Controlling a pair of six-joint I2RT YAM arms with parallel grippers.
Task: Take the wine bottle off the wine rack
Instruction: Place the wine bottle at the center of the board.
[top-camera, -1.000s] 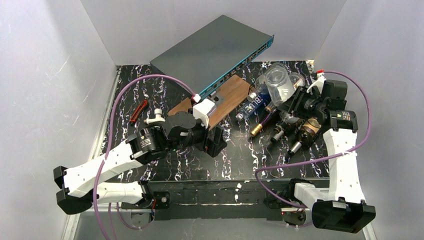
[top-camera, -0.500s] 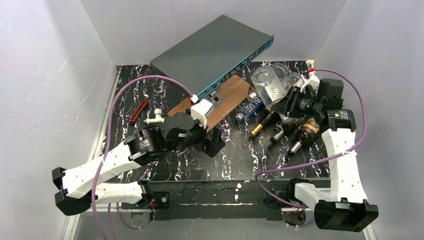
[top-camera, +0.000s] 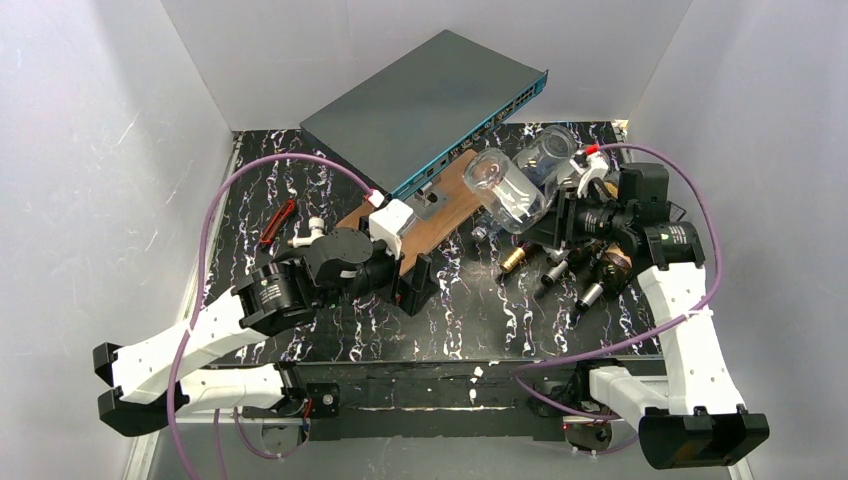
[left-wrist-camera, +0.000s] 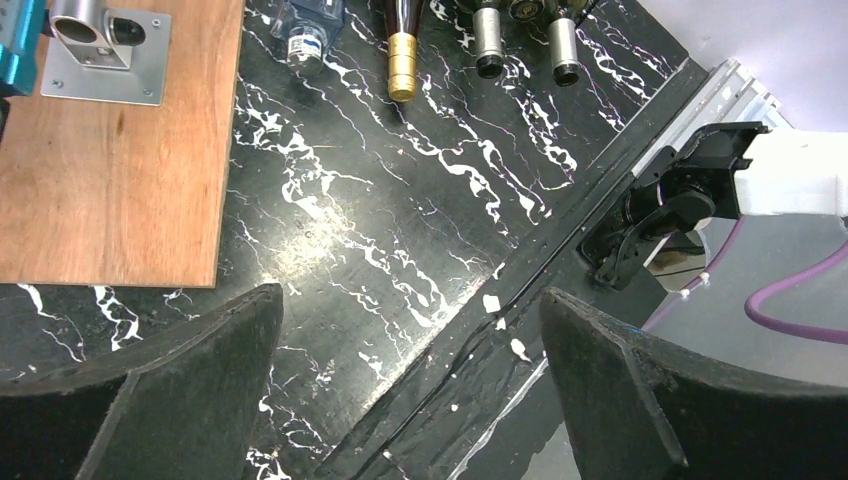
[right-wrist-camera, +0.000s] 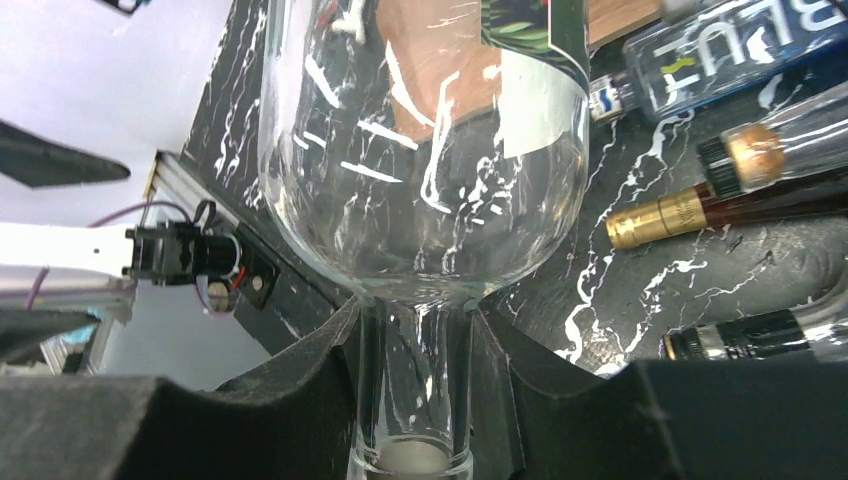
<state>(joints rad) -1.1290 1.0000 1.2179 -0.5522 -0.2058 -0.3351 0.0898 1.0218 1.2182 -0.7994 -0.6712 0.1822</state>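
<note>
Right tool (right-wrist-camera: 415, 400) pinching clear wine bottle (top-camera: 510, 190) at neck. Bottle aloft over lying bottles (top-camera: 553, 268), long axis 4–10 o'clock, base toward 10. Left tool (left-wrist-camera: 410, 390) spread, empty, at bottle's 8 o'clock above worktop (left-wrist-camera: 400, 220). Right arm nearer.

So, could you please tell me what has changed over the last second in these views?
The right tool, shut on the neck of the clear glass bottle, carried it leftwards in the top view, away from the other bottles and towards the wooden board. The left tool, open and empty, drew back slightly to the left. The other bottles, the grey switch and the board stayed put.
</note>
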